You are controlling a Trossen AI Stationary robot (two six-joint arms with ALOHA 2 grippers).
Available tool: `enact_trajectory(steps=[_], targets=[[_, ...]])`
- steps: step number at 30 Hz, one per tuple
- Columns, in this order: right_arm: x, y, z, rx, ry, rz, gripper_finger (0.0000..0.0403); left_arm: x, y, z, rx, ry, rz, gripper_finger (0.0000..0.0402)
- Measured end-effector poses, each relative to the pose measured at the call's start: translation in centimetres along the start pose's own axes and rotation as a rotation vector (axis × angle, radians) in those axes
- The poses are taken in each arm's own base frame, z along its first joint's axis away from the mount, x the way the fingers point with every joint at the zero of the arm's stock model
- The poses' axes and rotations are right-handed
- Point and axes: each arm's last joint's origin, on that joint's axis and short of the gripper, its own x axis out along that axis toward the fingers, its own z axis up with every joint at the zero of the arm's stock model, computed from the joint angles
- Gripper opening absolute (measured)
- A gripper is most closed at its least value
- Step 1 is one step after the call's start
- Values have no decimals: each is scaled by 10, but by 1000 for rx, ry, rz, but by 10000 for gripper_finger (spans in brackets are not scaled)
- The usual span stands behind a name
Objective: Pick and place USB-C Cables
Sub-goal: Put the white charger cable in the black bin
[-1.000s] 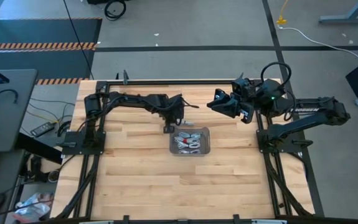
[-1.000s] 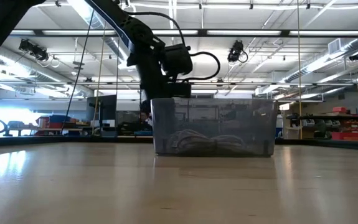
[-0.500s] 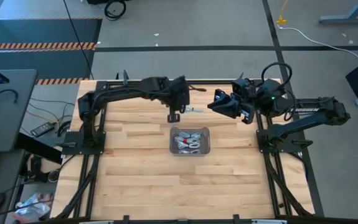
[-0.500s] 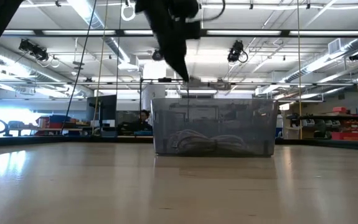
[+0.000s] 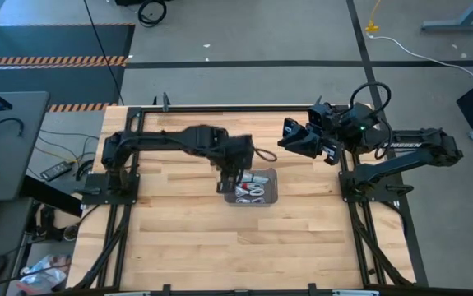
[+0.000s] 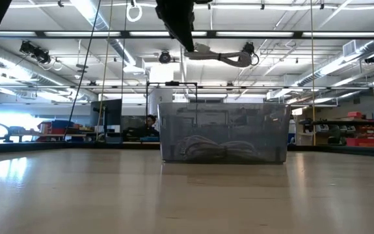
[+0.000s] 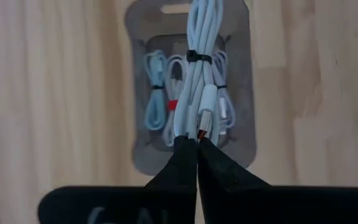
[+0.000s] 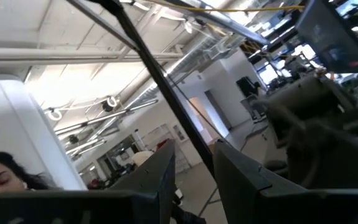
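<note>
Seen from above: left gripper (image 5: 229,182) poised over the near-left edge of the grey tray (image 5: 272,197) at mid-table, a pale cable bundle (image 5: 257,177) trailing from it across the tray; several coiled USB-C cables (image 5: 251,192) lying inside, one with a red bit. Right gripper (image 5: 289,136) parked well apart, raised near the table's far right side, doing nothing. Seen from table height: tray a translucent box standing on the wood, pale coils heaped on its floor (image 6: 216,149); dark arm entering from the top, carried bundle held high above the rim, clear of it. Seen from the left wrist: fingers (image 7: 219,177) clenched on one end of the carried bundle (image 7: 197,81), which hangs straight over the tray, with four tied coils lying below (image 7: 166,93), none seen loose on the table. Seen from the right wrist: fingers parted, nothing between them, only ceiling and room beyond, a person's hair at one edge. Judged progress: nearly finished, with four bundles placed and the fifth gripped above the tray, needing only lowering and release.
</note>
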Motion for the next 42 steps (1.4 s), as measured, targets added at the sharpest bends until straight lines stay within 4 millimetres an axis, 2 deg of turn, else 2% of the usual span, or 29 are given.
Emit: enact_trajectory(steps=[4,9,13,19,23,30,42], targets=[[-1,1,1,-5,11,21,113,16,-14,-3,-52,6,-13,0],[-4,7,4,-15,17,53,113,49,-23,-15,-122,30,-19,0],[-7,11,5,-21,22,74,113,74,-22,-23,-162,-4,-17,0],[-8,14,7,-26,24,88,113,94,-14,-39,-222,32,38,0],[-8,14,6,-26,32,97,113,101,-9,-47,-241,61,49,0],[-8,14,6,-26,34,98,113,103,-8,-41,-240,-14,46,0],[-8,14,6,-27,34,97,113,103,-2,-40,-252,-32,53,0]])
